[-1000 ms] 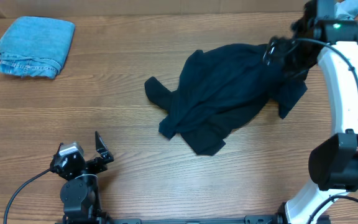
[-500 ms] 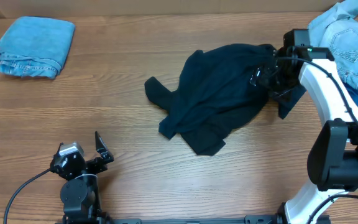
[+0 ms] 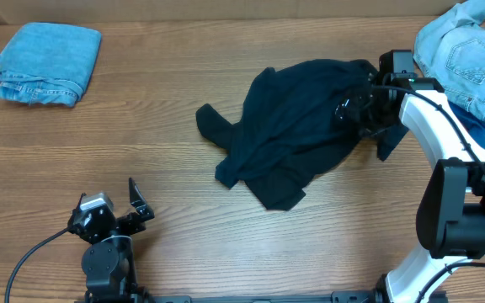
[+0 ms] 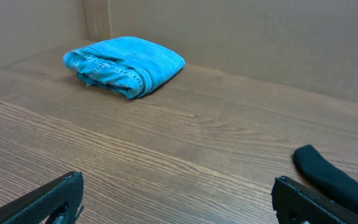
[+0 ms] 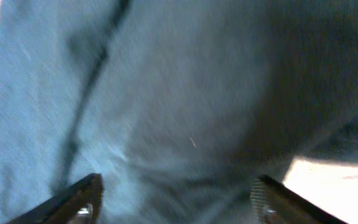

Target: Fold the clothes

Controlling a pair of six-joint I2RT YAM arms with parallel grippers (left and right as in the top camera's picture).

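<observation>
One folded, rest left
Denim piece (image 3: 47,63) done; black tee (image 3: 297,126) crumpled; R gripper (image 5: 176,193) agape on it, L gripper (image 4: 176,196) agape

Bare table (image 3: 141,126) btwn folded denim (image 3: 47,63), far-left corner, & crumpled black T-shirt (image 3: 297,135) mid-table: wide passage. Right side tight: denim pile (image 3: 466,59) near shirt's edge.
</observation>
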